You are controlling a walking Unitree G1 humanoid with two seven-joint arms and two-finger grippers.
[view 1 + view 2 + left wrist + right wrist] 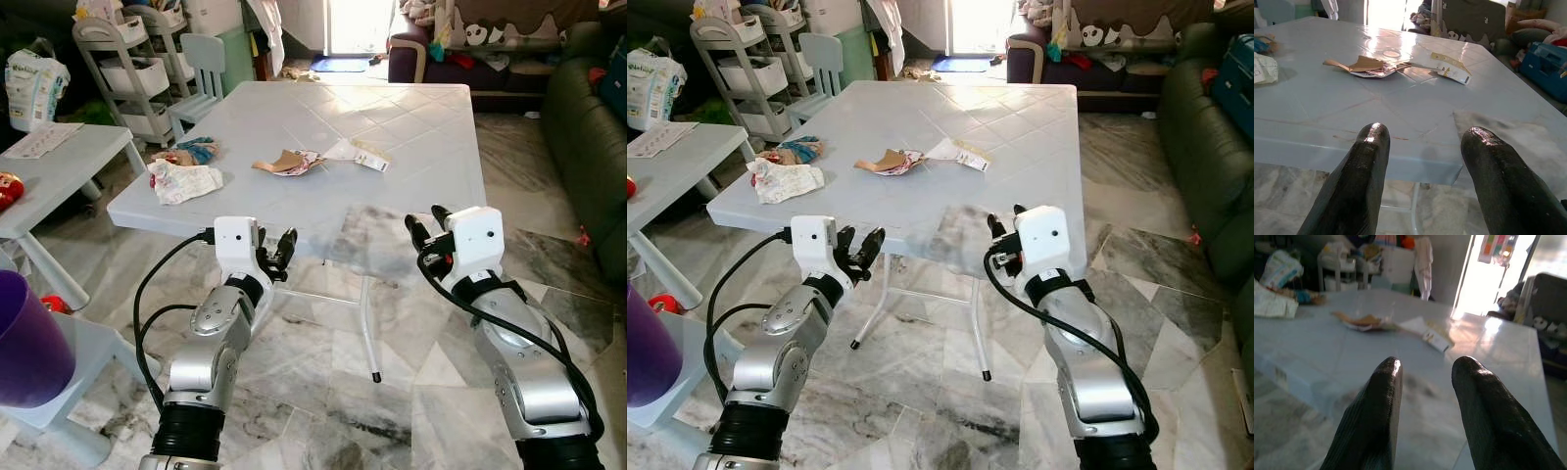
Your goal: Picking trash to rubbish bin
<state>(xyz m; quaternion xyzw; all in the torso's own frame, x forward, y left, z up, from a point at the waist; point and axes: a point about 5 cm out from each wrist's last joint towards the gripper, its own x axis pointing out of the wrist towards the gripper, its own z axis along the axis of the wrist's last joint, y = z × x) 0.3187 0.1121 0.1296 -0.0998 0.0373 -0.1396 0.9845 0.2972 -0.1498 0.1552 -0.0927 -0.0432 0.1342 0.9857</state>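
I am holding my left pincer (277,253) and my right pincer (427,231) just short of the near edge of the pale blue square plastic counter (411,147), both with fingers parted and nothing between them. Going farther out, the trash is lying on the counter top: a crumpled white printed wrapper (183,180) toward my left, a torn brown cardboard scrap on a crinkled wrapper (289,162) near the middle, and a flat white paper packet (357,153) just beyond it. To do this step well, I judge I should be stepping closer first, then reaching low and flat, pinching a raised edge rather than a flush sheet.
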